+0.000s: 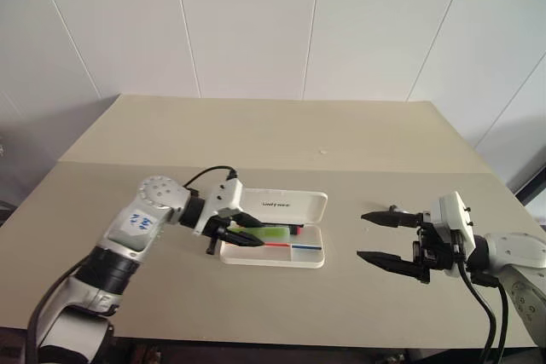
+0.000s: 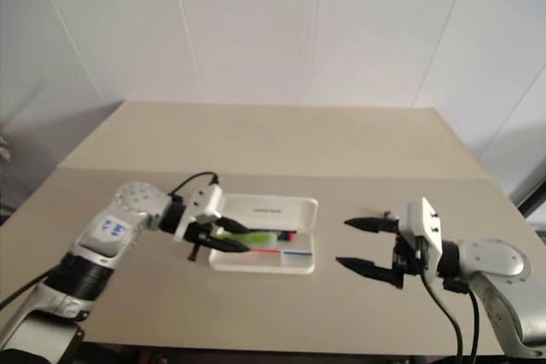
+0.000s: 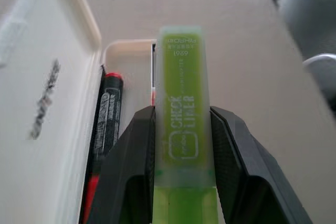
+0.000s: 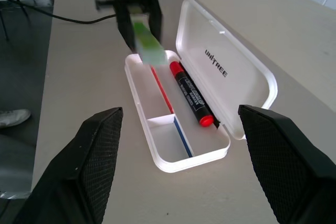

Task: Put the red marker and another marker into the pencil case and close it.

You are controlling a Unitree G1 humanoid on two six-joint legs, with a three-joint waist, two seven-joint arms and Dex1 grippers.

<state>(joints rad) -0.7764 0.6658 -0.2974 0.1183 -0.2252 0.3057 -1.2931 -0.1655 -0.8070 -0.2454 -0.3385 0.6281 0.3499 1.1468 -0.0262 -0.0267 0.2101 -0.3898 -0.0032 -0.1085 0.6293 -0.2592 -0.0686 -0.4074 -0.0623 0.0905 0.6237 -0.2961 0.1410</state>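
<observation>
- The desk (image 1: 256,138) carries the pencil case (image 1: 314,255), which lies open with its lid (image 4: 231,77) folded back flat.
- My right claw (image 1: 381,238) hangs spread wide and empty, well to the right of the case.
- My left claw (image 1: 247,231) is clamped on the green highlighter (image 3: 182,124), holding it over the case's long compartment.
- The red marker (image 4: 191,94) already lies inside along the hinge side.
- I judge one marker done; what's left is setting down the highlighter and shutting the lid.
</observation>
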